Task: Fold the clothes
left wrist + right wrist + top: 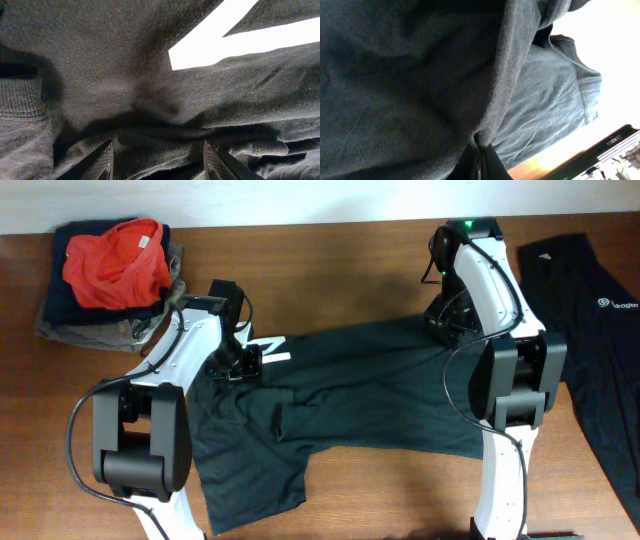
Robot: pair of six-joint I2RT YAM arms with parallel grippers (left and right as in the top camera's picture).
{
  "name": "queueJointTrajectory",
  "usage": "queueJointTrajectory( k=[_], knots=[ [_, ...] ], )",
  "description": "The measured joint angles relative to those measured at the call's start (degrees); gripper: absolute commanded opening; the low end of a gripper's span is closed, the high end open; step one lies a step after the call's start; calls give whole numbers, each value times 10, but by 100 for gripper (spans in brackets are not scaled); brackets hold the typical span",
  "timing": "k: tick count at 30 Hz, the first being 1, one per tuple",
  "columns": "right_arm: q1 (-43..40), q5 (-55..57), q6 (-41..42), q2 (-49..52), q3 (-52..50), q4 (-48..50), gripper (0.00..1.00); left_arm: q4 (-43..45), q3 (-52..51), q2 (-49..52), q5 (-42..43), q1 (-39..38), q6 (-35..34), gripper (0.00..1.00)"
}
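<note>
A black shirt (370,395) lies spread and rumpled across the middle of the table, its white print (275,350) near the left end. My left gripper (237,365) is pressed down on the cloth beside that print (240,40). In the left wrist view the left gripper (160,162) is open, with a dark fold of shirt (100,75) bunched between its fingers (106,161). My right gripper (447,320) is at the shirt's far right edge. In the right wrist view the right gripper (479,160) is shut on a pinched fold of the shirt (395,75).
A second black shirt (600,330) with a small white logo lies along the right edge of the table. A pile of folded clothes with a red garment (115,265) on top sits at the back left. Bare wooden table (330,270) shows behind the shirt.
</note>
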Motion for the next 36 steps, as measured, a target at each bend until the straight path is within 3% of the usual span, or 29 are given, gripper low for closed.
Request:
queueJointTrajectory(
  k=[15, 17, 19, 20, 28, 36],
  knots=[
    [20, 24, -21, 0, -74, 0, 14, 0, 0, 0, 0, 0, 0, 56],
    [20, 31, -20, 0, -91, 0, 28, 0, 0, 0, 0, 0, 0, 56],
    [19, 35, -21, 0, -104, 1, 59, 0, 0, 0, -1, 0, 0, 56],
    [19, 37, -25, 0, -109, 0, 62, 0, 0, 0, -2, 0, 0, 56],
    [4, 45, -47, 0, -109, 5, 67, 0, 0, 0, -4, 0, 0, 56],
    [-83, 18, -61, 0, -89, 80, 70, 0, 0, 0, -7, 0, 0, 55]
  ],
)
